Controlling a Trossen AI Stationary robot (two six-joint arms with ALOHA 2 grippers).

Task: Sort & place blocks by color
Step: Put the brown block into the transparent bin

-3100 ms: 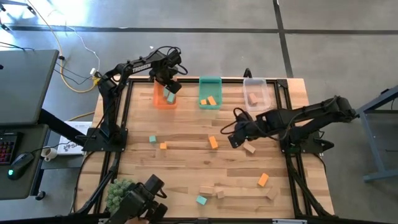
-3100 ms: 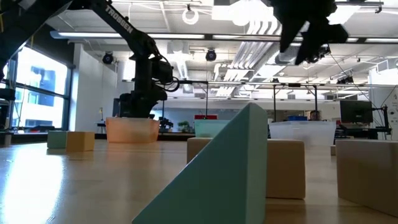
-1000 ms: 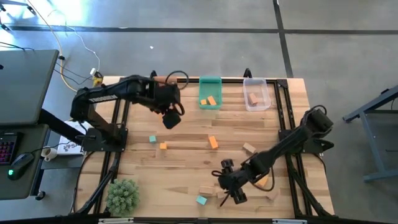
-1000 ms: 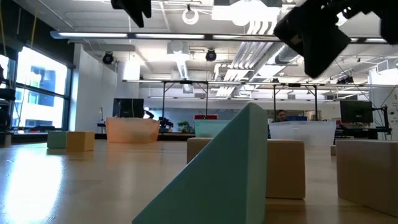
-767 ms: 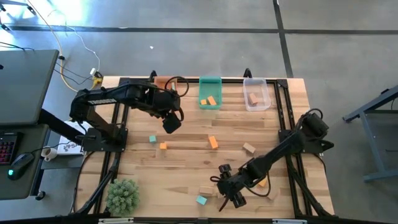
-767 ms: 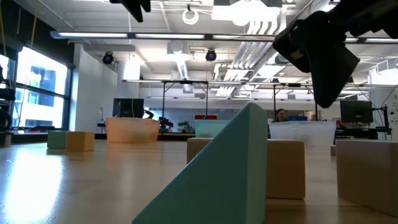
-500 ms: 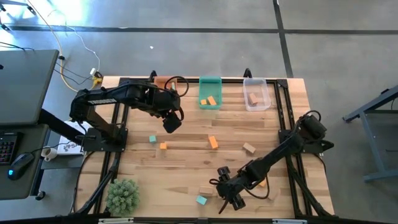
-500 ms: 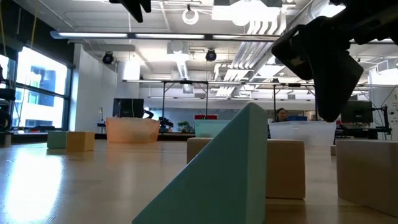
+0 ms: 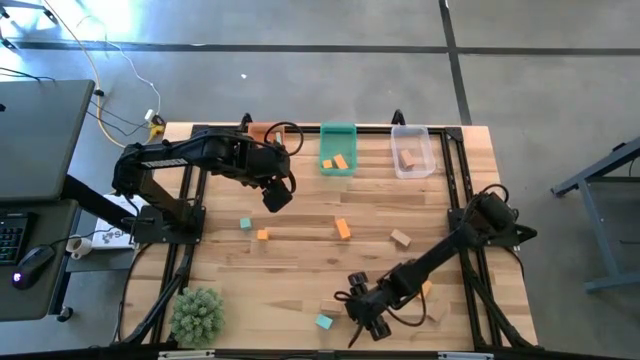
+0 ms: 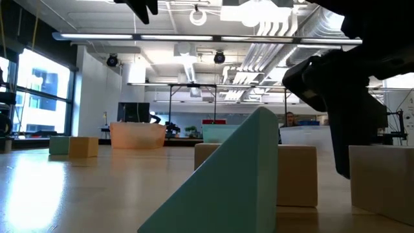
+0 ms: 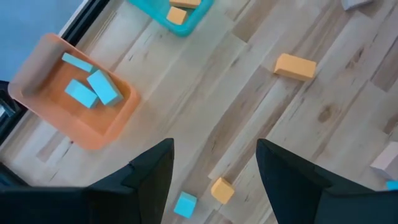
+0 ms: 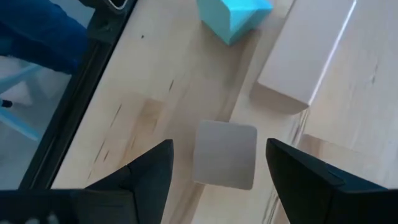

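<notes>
My right gripper [image 9: 365, 322] hangs open, low over the near part of the table. In its wrist view its fingers stand on either side of a plain wood cube [image 12: 225, 154] without touching it. Just beyond the cube lie a wood bar [image 12: 308, 53] and a teal block [image 12: 235, 15]. My left gripper [image 9: 277, 197] is open too and hovers high over the far left of the table, holding nothing. Below it show a teal cube [image 9: 245, 224], a small orange cube [image 9: 263, 235] and an orange block [image 9: 343, 229]. All of these rest flat on the wood.
At the far edge stand an orange bin [image 11: 74, 93] holding teal blocks, a teal bin [image 9: 338, 150] holding orange blocks and a clear bin [image 9: 410, 150] holding a wood block. A wood block [image 9: 401, 238] and an orange block [image 9: 424, 290] lie at the right. A fuzzy plant [image 9: 196, 315] stands near left.
My right gripper has come down toward the wood blocks and drifted a little toward the near edge, staying open. No block has moved.
</notes>
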